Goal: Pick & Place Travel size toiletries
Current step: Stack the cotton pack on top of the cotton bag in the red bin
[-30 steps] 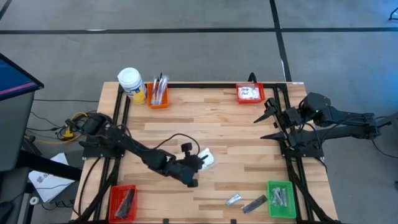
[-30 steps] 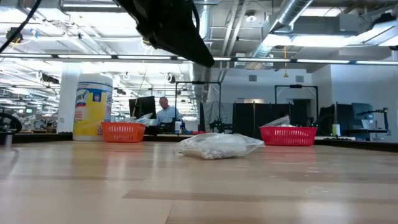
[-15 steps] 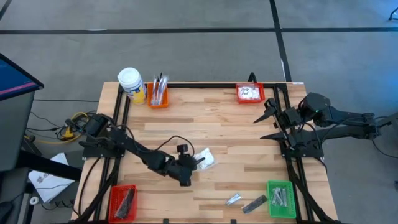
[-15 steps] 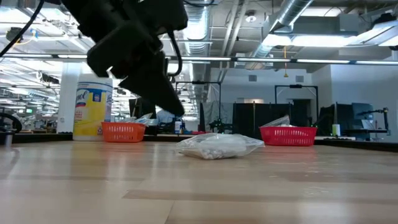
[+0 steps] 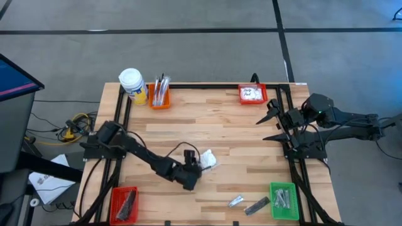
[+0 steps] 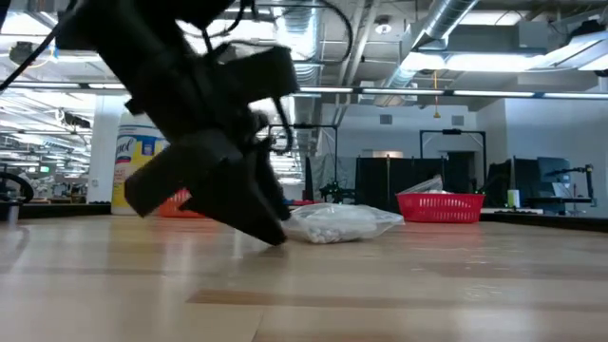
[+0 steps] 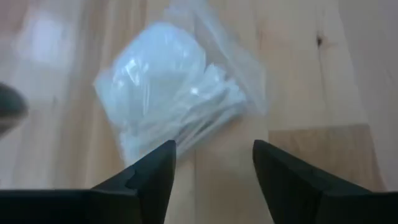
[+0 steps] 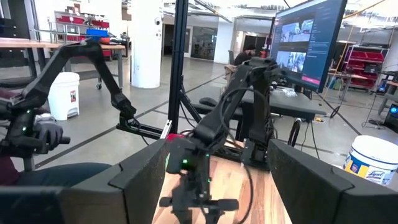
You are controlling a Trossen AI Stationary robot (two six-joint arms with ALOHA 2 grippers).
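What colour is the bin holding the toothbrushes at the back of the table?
Orange bin; the high view shows it best.

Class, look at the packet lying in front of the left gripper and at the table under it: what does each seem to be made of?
Packet: apparently thin clear plastic film, glossy and crinkled, with white contents showing through. Table: seemingly wood, pale planks with visible grain, a dark knot and a slight sheen. The open left gripper hangs just short of the packet.

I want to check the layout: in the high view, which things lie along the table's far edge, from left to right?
White-capped yellow jar → orange bin holding toothbrushes → red bin holding white packets.
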